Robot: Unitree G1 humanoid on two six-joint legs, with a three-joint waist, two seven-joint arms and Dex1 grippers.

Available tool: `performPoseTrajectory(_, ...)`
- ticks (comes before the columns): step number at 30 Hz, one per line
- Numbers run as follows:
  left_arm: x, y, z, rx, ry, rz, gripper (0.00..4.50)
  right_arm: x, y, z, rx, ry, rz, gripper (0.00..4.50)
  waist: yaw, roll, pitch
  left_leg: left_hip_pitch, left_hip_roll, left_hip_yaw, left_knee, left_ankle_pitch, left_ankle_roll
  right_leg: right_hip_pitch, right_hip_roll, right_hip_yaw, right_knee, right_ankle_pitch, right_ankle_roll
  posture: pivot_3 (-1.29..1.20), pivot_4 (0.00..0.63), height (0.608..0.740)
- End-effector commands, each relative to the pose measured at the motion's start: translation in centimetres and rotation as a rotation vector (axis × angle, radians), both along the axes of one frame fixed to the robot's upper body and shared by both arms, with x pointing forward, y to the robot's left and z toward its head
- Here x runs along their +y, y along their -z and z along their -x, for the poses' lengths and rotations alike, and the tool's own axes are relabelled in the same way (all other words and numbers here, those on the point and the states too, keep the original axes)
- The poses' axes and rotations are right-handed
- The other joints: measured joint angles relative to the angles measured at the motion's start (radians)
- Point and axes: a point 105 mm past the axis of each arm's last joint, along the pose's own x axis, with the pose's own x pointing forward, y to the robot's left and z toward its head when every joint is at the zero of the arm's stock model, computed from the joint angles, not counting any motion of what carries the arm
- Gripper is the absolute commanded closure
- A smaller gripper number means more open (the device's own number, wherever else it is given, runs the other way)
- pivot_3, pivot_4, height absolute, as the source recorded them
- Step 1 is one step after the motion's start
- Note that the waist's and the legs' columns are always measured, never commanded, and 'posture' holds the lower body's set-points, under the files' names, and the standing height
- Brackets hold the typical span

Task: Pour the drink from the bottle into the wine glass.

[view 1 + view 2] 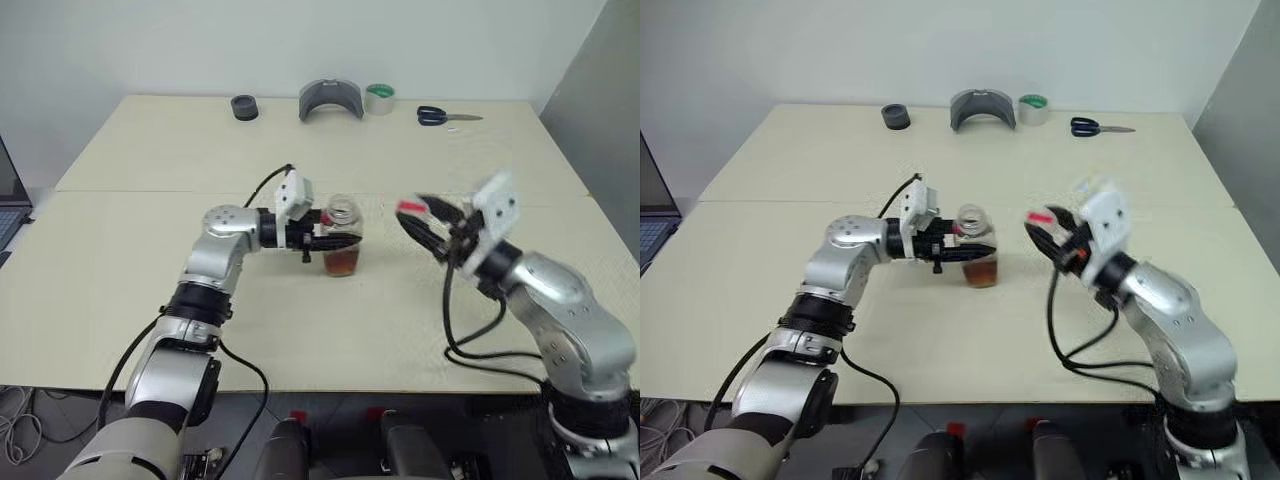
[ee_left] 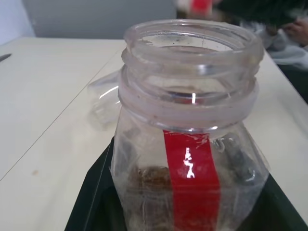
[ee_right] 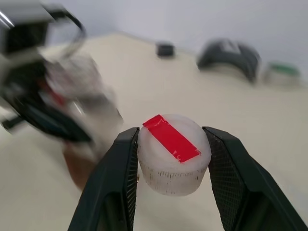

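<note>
The right gripper was over the table's middle right part, its two black fingers pinched on the white cap with its red strip, clear of the tabletop. Left of it, with an open gap between, the left gripper was clamped around the bottle, reaching in from the left. The bottle was held upright above the table, uncapped, its wide mouth open and its red label facing the left wrist. The drink filled only its lower part. A seam ran across the table just behind the bottle. Along the far edge lay a black roll, a grey curved piece, a green tape roll and scissors, well apart from both arms. The near edge was bare, and a clear glass was on the broad middle.
</note>
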Motion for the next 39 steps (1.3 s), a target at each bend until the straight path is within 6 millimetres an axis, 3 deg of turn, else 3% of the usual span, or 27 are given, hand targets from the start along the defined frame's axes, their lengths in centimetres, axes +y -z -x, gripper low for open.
performPoseTrajectory(1, 0.2, -2.1, 0.1, -0.073, -0.015, 0.044, 2.71, -2.2, 1.4, -0.1, -0.008, 0.152, 0.115, 2.76, -0.002, 0.000, 0.000, 0.001, 0.000, 0.001, 0.000, 0.000, 0.000, 0.000, 0.000, 0.001, 0.000, 0.000, 0.000, 0.00, 0.150, 0.740)
performPoseTrajectory(4, 0.8, -2.1, 0.0, -0.077, -0.044, 0.047, 2.71, -3.7, 3.3, -0.5, 0.031, 0.253, 0.162, 2.76, -0.005, 0.000, 0.000, 0.001, 0.001, 0.001, 0.000, 0.000, 0.000, 0.000, 0.001, 0.001, 0.000, 0.000, 0.000, 0.00, 0.150, 0.740)
performPoseTrajectory(12, 2.7, -2.5, -0.6, -0.093, -0.145, 0.059, 2.71, -4.3, 4.6, -0.7, 0.077, 0.240, 0.225, 0.02, -0.010, 0.000, 0.000, 0.001, 0.001, 0.000, 0.000, 0.000, 0.000, 0.000, 0.002, 0.000, 0.000, 0.000, 0.000, 0.00, 0.150, 0.740)
performPoseTrajectory(22, 5.0, -3.0, -1.5, -0.119, -0.280, 0.072, 2.71, -4.3, 3.0, -1.2, -0.146, 0.175, 0.588, 0.00, -0.009, 0.000, 0.000, 0.001, 0.001, 0.000, 0.000, 0.000, 0.000, 0.000, 0.002, 0.000, 0.000, 0.000, 0.000, 0.00, 0.150, 0.740)
performPoseTrajectory(27, 5.5, -3.1, -1.7, -0.127, -0.316, 0.071, 2.71, -3.9, 2.8, -1.6, -0.113, 0.184, 0.453, 0.00, -0.008, 0.000, 0.000, 0.001, 0.001, 0.001, 0.000, 0.000, 0.000, 0.000, 0.001, 0.000, 0.000, 0.000, 0.000, 0.00, 0.150, 0.740)
performPoseTrajectory(30, 6.7, -3.3, -2.5, -0.141, -0.404, 0.070, 2.71, -0.5, 1.8, -0.4, -0.082, 0.012, 0.230, 0.00, -0.010, 0.000, 0.000, 0.001, 0.001, 0.000, 0.000, 0.000, 0.000, 0.000, 0.001, 0.000, 0.000, 0.000, 0.000, 0.00, 0.150, 0.740)
performPoseTrajectory(34, 8.6, -3.9, -3.9, -0.163, -0.543, 0.082, 2.71, 3.3, -0.2, 1.6, -0.104, -0.198, 0.073, 0.00, -0.010, 0.000, 0.000, 0.001, 0.001, 0.000, 0.000, 0.000, 0.000, 0.000, 0.001, 0.000, 0.000, 0.000, 0.000, 0.00, 0.150, 0.740)
performPoseTrajectory(39, 12.8, -4.4, -6.2, -0.162, -0.831, 0.118, 2.71, 7.9, -0.3, 1.3, -0.058, -0.367, 0.068, 0.00, -0.010, 0.000, 0.000, 0.001, 0.001, 0.000, 0.001, 0.000, 0.000, 0.000, 0.001, -0.001, 0.001, 0.000, 0.000, 0.00, 0.150, 0.740)
